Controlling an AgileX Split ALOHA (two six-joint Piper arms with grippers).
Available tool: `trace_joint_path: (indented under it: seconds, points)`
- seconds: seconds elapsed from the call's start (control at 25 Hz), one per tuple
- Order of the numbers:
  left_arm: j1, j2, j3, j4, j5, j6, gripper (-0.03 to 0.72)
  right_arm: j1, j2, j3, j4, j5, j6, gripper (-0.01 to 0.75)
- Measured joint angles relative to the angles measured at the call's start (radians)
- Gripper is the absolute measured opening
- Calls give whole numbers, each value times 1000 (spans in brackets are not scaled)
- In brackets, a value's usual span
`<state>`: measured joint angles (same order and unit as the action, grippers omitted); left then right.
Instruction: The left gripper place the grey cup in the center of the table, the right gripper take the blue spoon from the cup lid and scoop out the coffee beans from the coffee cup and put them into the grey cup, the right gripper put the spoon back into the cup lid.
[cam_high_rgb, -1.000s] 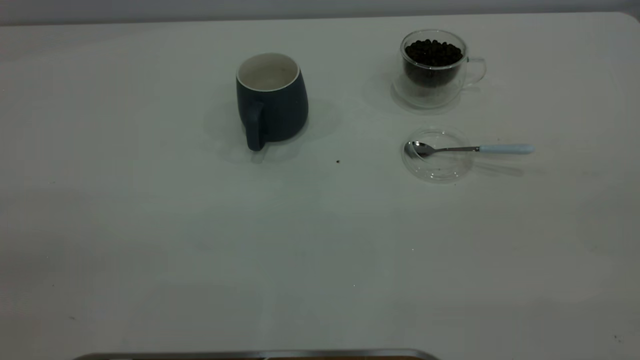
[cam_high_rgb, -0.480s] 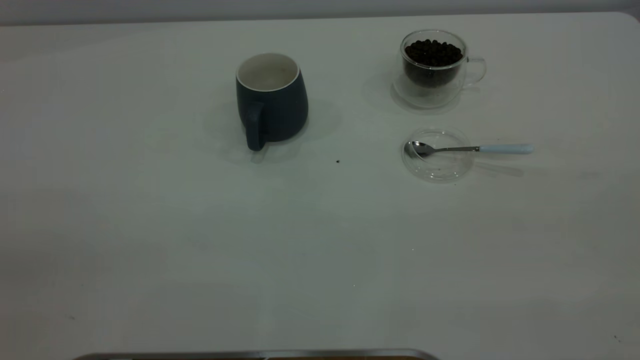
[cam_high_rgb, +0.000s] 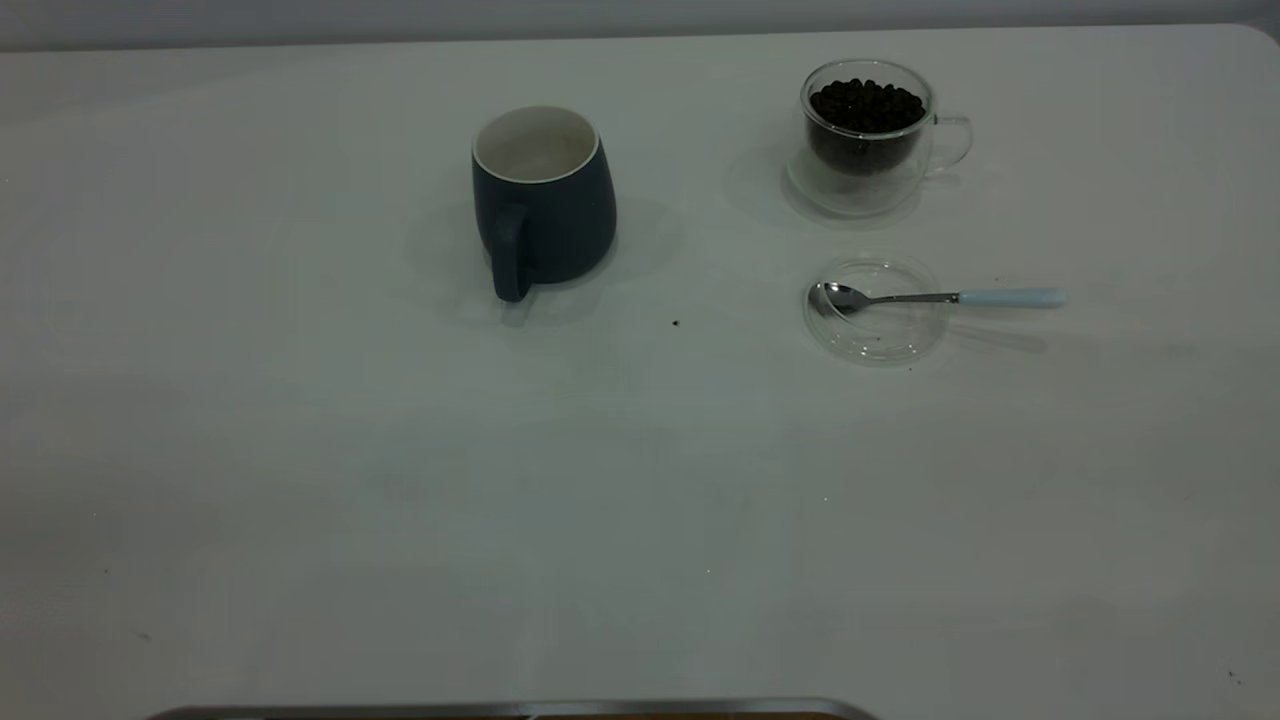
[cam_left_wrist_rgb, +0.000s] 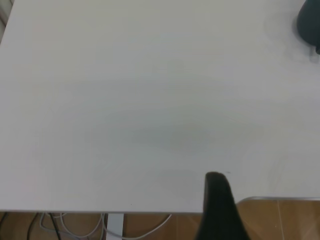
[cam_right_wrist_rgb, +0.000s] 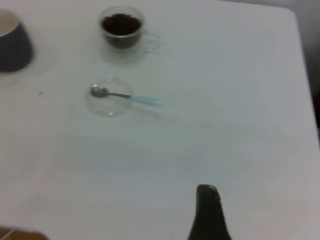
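Nothing has moved; both grippers, left (cam_left_wrist_rgb: 218, 210) and right (cam_right_wrist_rgb: 207, 212), jaw state unclear, are hovering well apart from the grey cup (cam_high_rgb: 543, 200) and blue spoon (cam_high_rgb: 940, 297).

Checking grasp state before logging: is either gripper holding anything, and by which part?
Nothing is held. The blue spoon lies with its bowl in the cup lid; the grey cup stands free. Neither gripper is near them.
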<state>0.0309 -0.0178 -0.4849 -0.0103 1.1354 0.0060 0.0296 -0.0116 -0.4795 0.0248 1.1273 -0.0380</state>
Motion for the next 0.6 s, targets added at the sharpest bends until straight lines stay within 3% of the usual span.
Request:
trace_joint_path:
  seconds: [0.6]
  points:
    - [0, 0, 0, 0, 0, 0, 567, 0, 0, 0, -35, 0, 56, 589]
